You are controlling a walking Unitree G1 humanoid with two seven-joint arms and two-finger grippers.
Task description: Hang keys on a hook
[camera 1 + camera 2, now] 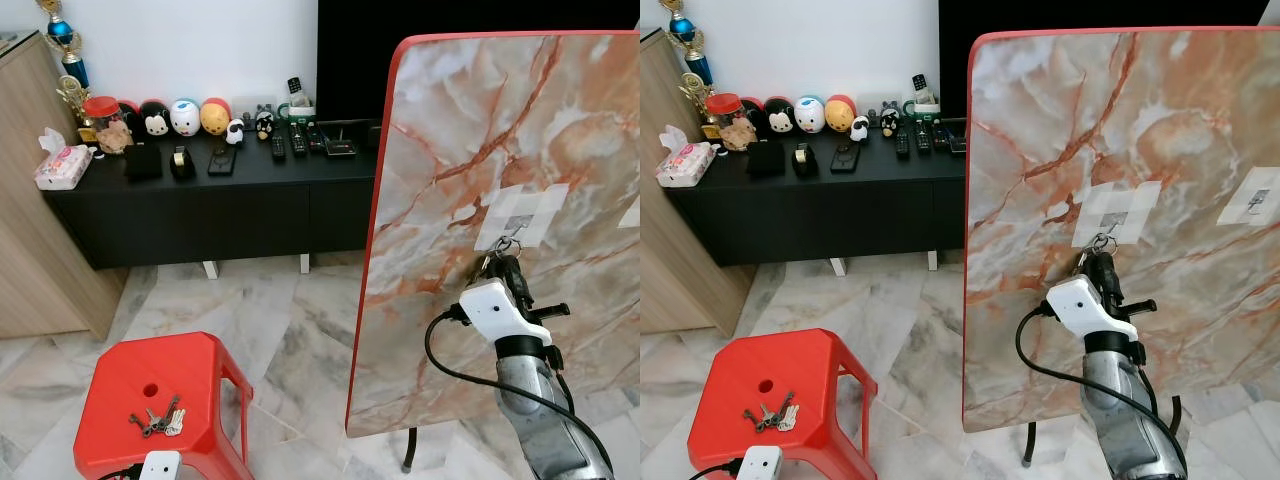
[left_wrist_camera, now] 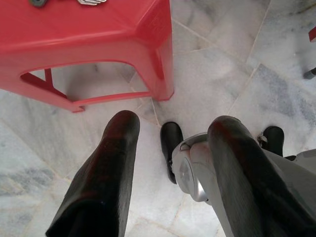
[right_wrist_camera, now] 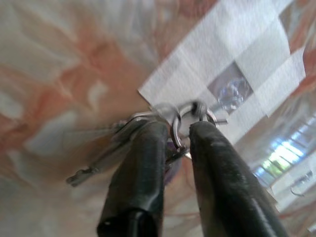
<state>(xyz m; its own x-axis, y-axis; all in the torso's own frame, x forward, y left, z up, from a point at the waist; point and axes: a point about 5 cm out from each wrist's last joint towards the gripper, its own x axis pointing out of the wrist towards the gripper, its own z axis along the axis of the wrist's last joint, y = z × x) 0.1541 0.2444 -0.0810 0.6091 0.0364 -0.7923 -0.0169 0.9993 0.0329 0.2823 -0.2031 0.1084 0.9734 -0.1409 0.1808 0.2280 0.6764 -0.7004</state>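
Note:
My right gripper is raised against the upright marble-patterned board and is shut on a bunch of keys. The key ring sticks out past the fingertips, right below the small hook taped to the board with white tape. Whether the ring is over the hook I cannot tell. A second bunch of keys lies on the red plastic stool. My left gripper hangs open beside that stool, above the floor.
A second taped hook sits further right on the board. The board's leg rests on the marble floor. Behind stands a long black cabinet with toys and remotes, and a wooden cupboard is at the left.

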